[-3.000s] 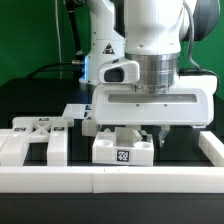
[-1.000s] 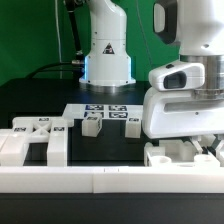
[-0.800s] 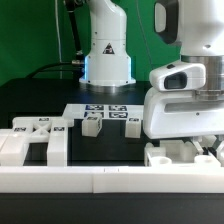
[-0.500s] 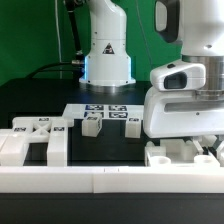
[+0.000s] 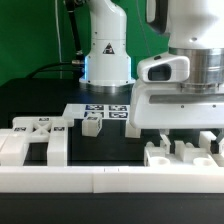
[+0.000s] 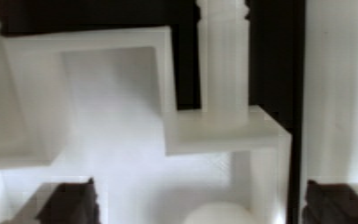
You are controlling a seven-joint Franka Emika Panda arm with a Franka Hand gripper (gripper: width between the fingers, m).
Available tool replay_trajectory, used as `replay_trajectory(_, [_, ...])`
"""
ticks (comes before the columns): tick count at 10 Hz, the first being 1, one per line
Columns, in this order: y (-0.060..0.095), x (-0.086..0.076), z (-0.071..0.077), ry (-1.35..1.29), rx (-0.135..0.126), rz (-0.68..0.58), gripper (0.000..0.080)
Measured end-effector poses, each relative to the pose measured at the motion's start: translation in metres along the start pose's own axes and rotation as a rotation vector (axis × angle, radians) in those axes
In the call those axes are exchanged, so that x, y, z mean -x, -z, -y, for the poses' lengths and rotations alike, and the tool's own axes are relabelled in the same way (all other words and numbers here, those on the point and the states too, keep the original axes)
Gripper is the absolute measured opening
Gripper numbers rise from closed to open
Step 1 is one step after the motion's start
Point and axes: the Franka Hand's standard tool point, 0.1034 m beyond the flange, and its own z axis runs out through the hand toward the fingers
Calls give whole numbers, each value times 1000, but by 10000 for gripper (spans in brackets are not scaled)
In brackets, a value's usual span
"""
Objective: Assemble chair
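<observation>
Right under your end effector point(image 5: 188, 138) sits a chunky white chair part point(image 5: 178, 157). The fingers point(image 6: 66, 203) are spread wide either side of it, released, nothing gripped. The wrist view shows the part's stepped blocky top btwn the two dark pads. It rests on the black table point(image 5: 30, 100), just beside the long white rail point(image 5: 100, 182). Off to the exterior view's left of the end effector you've got a small chair block point(image 5: 93, 124) just in front of the marker board point(image 5: 100, 110). Further that way, well apart from the end effector, more chair parts point(image 5: 35, 140) lie by the rail.
</observation>
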Motion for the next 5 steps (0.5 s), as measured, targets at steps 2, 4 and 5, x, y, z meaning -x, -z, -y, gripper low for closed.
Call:
replay_trajectory(2, [17,8,-5,-5,3,12,640])
replay_trajectory(4, [29,24,-13,-19,9,23,648])
replay_trajectory(5, [38,40,-23,-47,15,31,649])
